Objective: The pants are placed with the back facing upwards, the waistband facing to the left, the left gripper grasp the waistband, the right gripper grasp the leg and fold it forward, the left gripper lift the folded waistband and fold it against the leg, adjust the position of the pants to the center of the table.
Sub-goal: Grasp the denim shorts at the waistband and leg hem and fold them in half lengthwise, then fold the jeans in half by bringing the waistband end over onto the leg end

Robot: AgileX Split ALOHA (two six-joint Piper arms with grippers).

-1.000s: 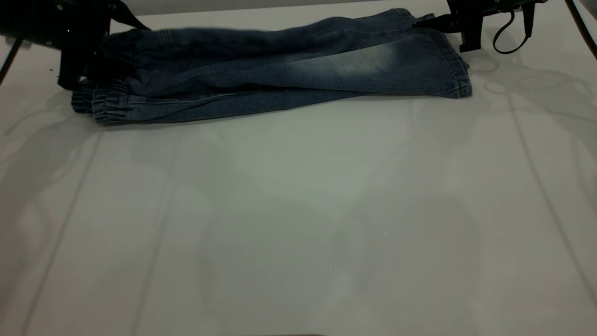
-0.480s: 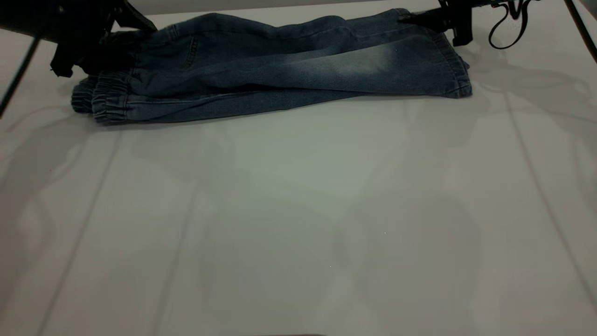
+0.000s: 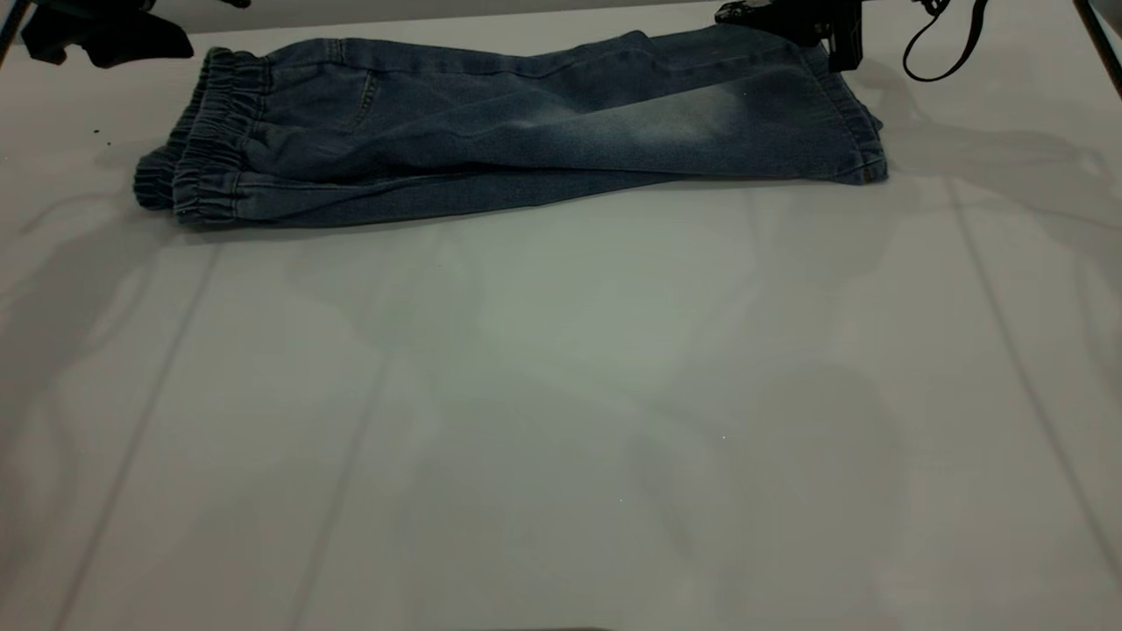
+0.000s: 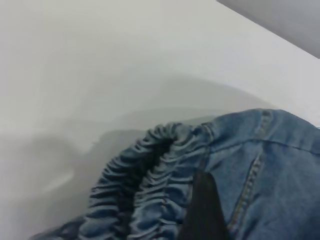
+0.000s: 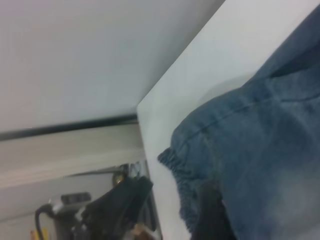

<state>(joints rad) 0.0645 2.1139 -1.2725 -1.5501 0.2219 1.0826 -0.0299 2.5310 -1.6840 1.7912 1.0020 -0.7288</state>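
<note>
The pants [image 3: 526, 131] lie folded lengthwise along the far side of the table [image 3: 561, 394]. The ruffled waistband [image 3: 206, 140] is at the left, and the leg [image 3: 701, 114] with the pale faded patch is on top at the right. My left gripper [image 3: 105, 39] hovers beyond the waistband, clear of the cloth. In the left wrist view one black finger [image 4: 202, 210] shows above the waistband [image 4: 150, 190] with nothing in it. My right gripper [image 3: 789, 17] hangs at the far right corner just above the leg hem. In its wrist view a finger [image 5: 210, 215] shows over the hem [image 5: 182, 185], free of it.
A looped black cable [image 3: 942, 44] dangles by the right gripper. The table's far edge runs close behind the pants. Past that edge, the right wrist view shows dark equipment [image 5: 115, 205]. Bare tabletop spreads wide in front of the pants.
The left gripper let go of the waistband and rose away to the far left; the waistband dropped flat. The right gripper lifted off the leg hem and drew back.
</note>
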